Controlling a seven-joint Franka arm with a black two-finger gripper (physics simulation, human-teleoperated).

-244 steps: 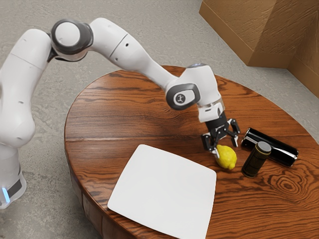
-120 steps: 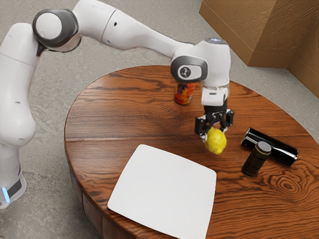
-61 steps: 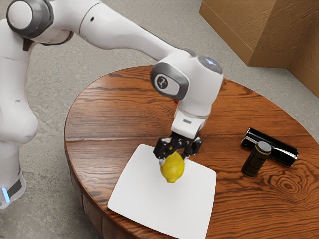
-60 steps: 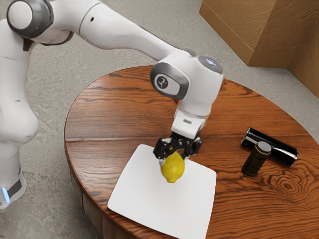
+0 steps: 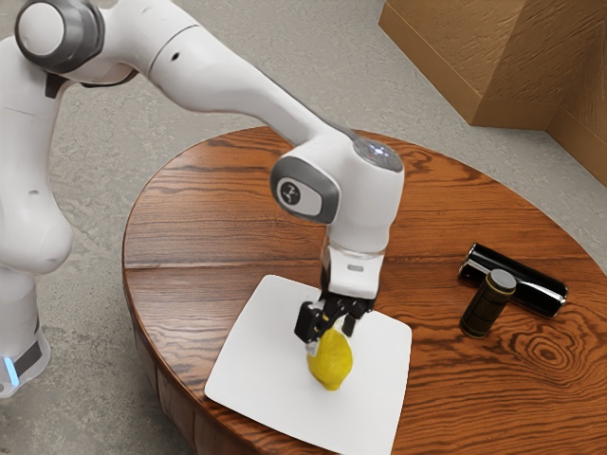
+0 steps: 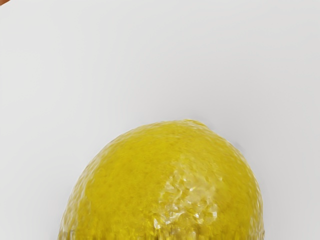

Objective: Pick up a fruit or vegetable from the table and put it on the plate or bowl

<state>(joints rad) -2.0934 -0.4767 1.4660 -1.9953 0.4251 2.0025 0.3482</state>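
The fingers (image 5: pixel 322 323) grip the top of the lemon (image 5: pixel 330 361) from two sides, over the white plate (image 5: pixel 254 379). A dark bottle (image 5: pixel 485 303) stands on the tabletop (image 5: pixel 209 218) at the plate's 3 o'clock.

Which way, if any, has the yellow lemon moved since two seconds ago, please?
Yes. The yellow lemon has left the round wooden table beside the dark upright bottle, travelling toward the exterior view's left, and is now over the white square plate.

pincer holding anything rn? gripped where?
Yes: the pincer is shut on the lemon, gripped at its upper end. The rest hangs below the fingers, over the white plate.
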